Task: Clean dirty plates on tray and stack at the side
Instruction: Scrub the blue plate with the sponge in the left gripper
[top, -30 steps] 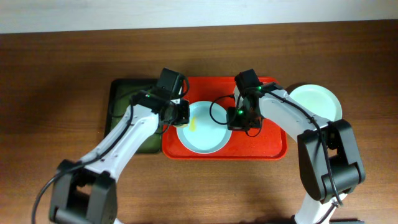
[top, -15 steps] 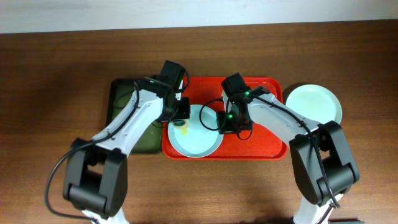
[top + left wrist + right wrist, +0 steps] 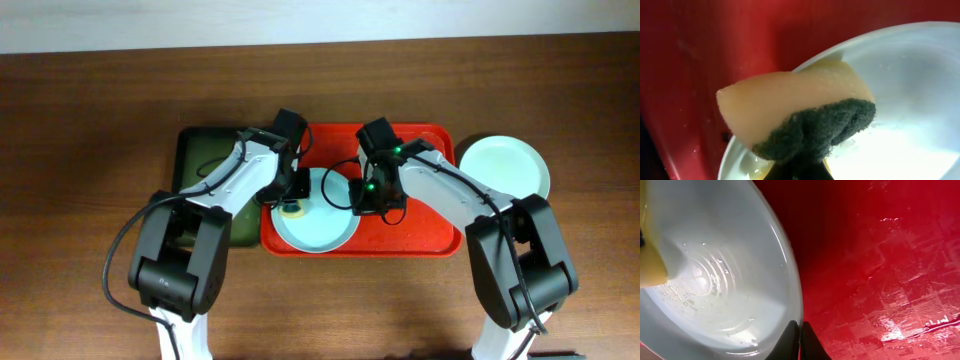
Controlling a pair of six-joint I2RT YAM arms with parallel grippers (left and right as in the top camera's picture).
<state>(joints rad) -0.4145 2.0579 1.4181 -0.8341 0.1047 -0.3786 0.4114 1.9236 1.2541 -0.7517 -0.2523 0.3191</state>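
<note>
One pale plate [image 3: 320, 225] on the red tray [image 3: 430, 232], mid-scrub: our left gripper [image 3: 800, 170] clamps the sponge [image 3: 790, 100], right gripper [image 3: 800, 337] pinches the rim; next, we reckon, stacking aside.

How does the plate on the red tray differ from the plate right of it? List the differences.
Place: the tray plate lies on the red tray; the side plate sits on the wooden table beside it.
Contact: the right tool pinches the tray plate's rim and the left tool holds a sponge at it; the side plate is untouched.
Colour: the tray plate is pale blue, the side plate whiter.
Both are round and shallow.
</note>
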